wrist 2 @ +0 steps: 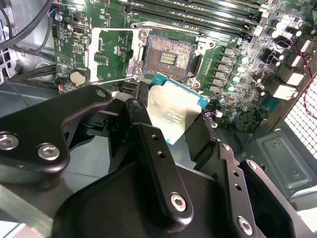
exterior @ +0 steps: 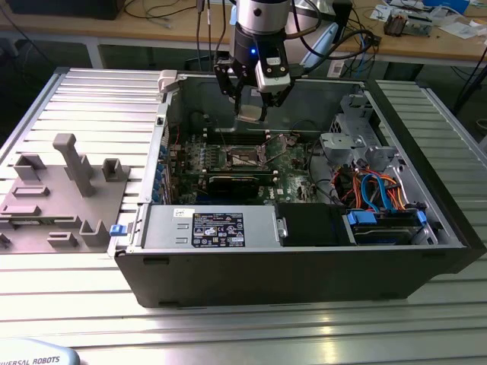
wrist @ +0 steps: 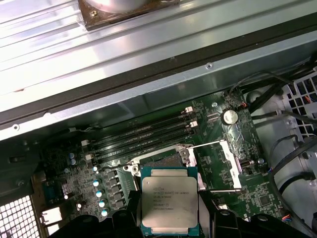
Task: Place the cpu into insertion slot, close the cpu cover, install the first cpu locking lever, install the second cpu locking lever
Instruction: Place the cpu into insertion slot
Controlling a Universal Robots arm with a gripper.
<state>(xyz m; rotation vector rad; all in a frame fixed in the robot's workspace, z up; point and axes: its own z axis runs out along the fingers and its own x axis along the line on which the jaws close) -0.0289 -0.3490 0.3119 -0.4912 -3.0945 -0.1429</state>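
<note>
First wrist view looks straight down on the cpu (wrist: 170,201), a square chip with a dull silver top and a green edge, gripped on two opposite sides by the black fingers (wrist: 126,224) of the gripper (wrist: 171,220). The jaws are clenched on the chip. Several lines of small dark print cross its metal top; they are not read out here.

Second wrist view shows the cpu (wrist 2: 173,111) from the side, raised clear of the board, with the same faint print on it. Past it lies the insertion slot (wrist 2: 171,57), bare and dark, its contact field exposed. The cpu cover (wrist 2: 111,54) is swung open beside the slot, green board showing through its window. In the first wrist view the chip hides most of the insertion slot (wrist: 161,159), and the cpu cover (wrist: 218,166) shows as a thin silver frame.

Around the socket, the motherboard (wrist 2: 237,74) carries long black memory slots (wrist: 143,134) and a round coin battery (wrist: 229,116).

Exterior view shows the gripper (exterior: 252,103) holding the cpu (exterior: 249,114) high inside the open computer case (exterior: 304,266), above the insertion slot (exterior: 243,157). A printed label (exterior: 218,230) sits on the grey power supply, and a grey fixture tray (exterior: 61,190) lies on the ribbed table (exterior: 91,99) at the exterior view's left
</note>
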